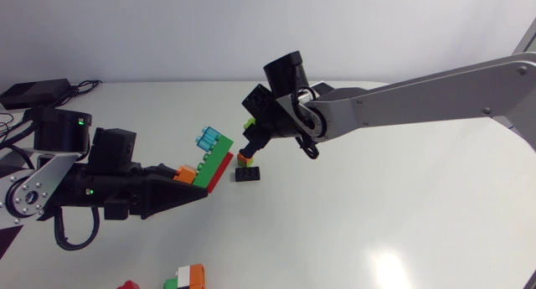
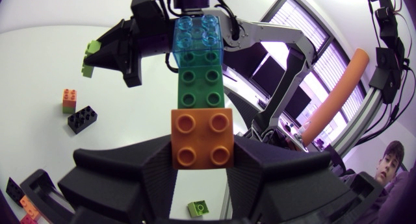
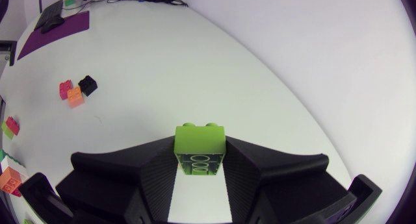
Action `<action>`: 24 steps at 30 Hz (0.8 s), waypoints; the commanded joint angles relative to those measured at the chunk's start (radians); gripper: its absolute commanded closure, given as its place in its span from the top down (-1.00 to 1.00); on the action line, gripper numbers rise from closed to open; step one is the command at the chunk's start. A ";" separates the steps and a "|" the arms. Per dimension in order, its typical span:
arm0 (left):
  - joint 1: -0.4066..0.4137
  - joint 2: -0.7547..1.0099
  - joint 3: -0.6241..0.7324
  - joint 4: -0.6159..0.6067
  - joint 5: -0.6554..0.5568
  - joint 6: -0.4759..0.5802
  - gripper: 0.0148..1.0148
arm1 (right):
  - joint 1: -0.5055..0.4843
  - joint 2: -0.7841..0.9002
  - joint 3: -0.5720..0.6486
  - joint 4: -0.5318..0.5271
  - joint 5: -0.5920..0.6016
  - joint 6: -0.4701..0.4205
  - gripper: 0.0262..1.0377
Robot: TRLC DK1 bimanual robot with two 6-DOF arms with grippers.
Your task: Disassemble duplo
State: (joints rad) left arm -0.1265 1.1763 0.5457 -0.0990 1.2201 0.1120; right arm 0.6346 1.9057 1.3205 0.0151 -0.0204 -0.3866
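Observation:
My left gripper (image 1: 191,182) is shut on a tilted Duplo stack: its fingers clamp the orange brick (image 2: 201,138) at the base. A long green brick (image 2: 200,81) rises from it, capped by a clear cyan brick (image 2: 198,34). From above, a red brick (image 1: 221,175) shows along the underside of the green one (image 1: 216,162). Just beyond the stack's tip hangs my right gripper (image 1: 253,136), shut on a single lime brick (image 3: 199,143), which sticks out ahead of its fingers. The lime brick (image 2: 91,55) is apart from the stack.
Under the right gripper a small orange and lime brick pile (image 1: 244,157) and a black brick (image 1: 247,173) lie on the white table (image 1: 377,214). A white, green and orange piece (image 1: 191,276) lies near the front edge. Loose pink, orange and black bricks (image 3: 75,91) lie farther off.

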 commanded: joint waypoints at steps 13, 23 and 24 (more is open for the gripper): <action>0.011 -0.007 -0.012 0.005 0.010 0.015 -0.55 | 0.000 0.245 0.273 -0.429 0.036 -0.012 0.08; 0.016 -0.014 -0.016 0.004 0.010 0.020 -0.55 | -0.007 0.035 0.154 -0.319 0.040 -0.028 0.83; 0.018 -0.014 -0.016 0.004 0.004 0.021 -0.55 | -0.010 -0.017 0.123 -0.280 0.039 -0.026 0.83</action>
State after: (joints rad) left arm -0.1177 1.1763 0.5457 -0.0990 1.2182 0.1146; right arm 0.6296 2.0071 1.4902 -0.3054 0.0086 -0.3908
